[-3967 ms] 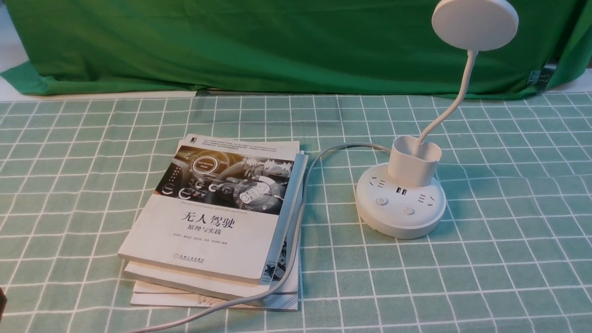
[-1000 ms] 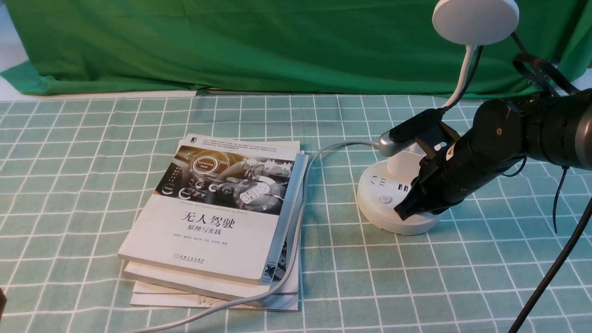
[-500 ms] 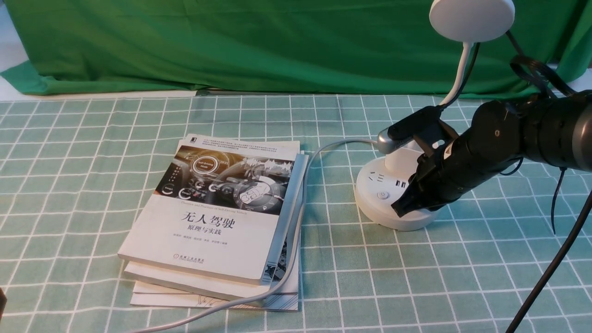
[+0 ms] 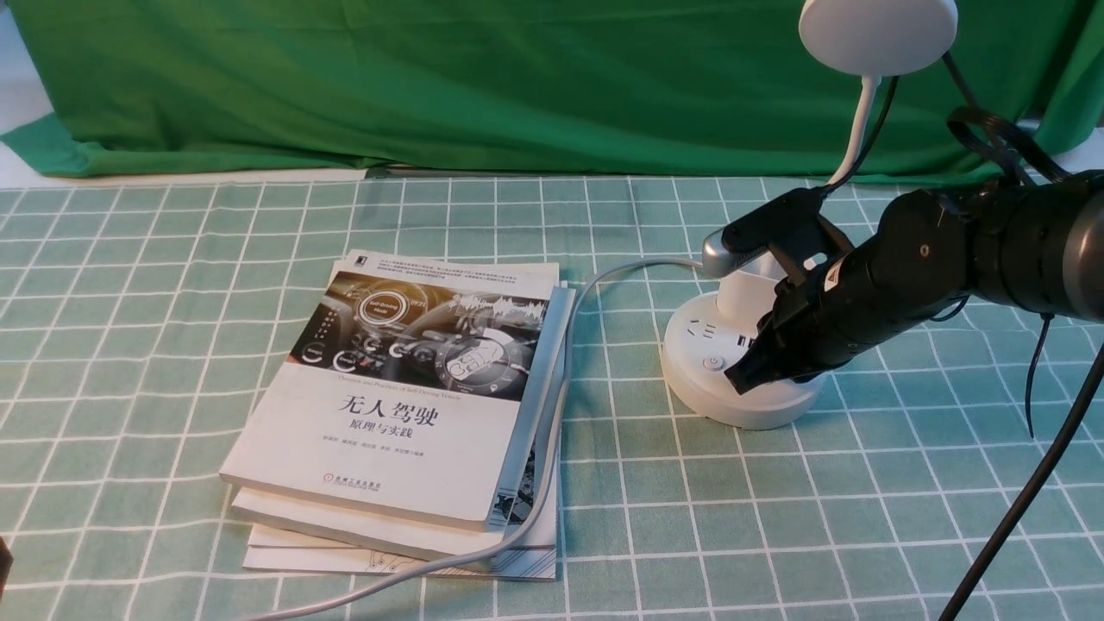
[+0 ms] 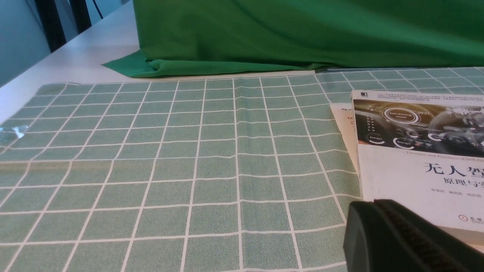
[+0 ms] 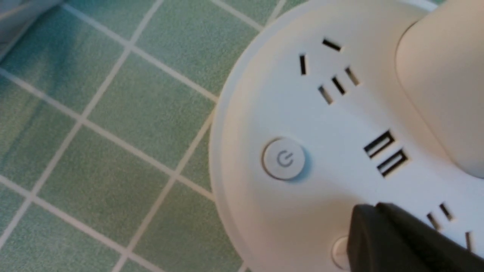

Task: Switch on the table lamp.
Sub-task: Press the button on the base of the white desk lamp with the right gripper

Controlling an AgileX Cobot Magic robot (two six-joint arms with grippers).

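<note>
I am reaching in from the right with my right end effector [image 4: 737,379], its jaws pressed together on nothing, the tip hanging over the near right part of the lamp [image 4: 743,297] base [image 4: 699,392]. In the right wrist view that tip is covering the edge of a small round button [image 6: 339,251]; I cannot tell whether it is pressing. The lamp is standing upright on the right half of the worktop [image 5: 75,49], to the right of the books [image 4: 388,414], its long axis running almost straight up from base to head [image 4: 878,34]. The thin neck [image 4: 856,129] is rising out of the cup holder [image 6: 442,83] and bending slightly rightward, and the sockets and power button [image 6: 284,158] are facing my side. A green checked cloth [image 4: 172,302] with white lines is covering the surface, a green backdrop [image 4: 431,86] is draping down behind it, and bare white worktop is showing past the cloth's far left edge. A grey cable [image 4: 552,448] is running from the base round the right edge of the books toward me. The lamp is looking plain matte white all over, with a flat round disc head and a puck base. My left end effector [image 5: 378,230] is hovering well above the table, off to the left of the books, its jaws together.
</note>
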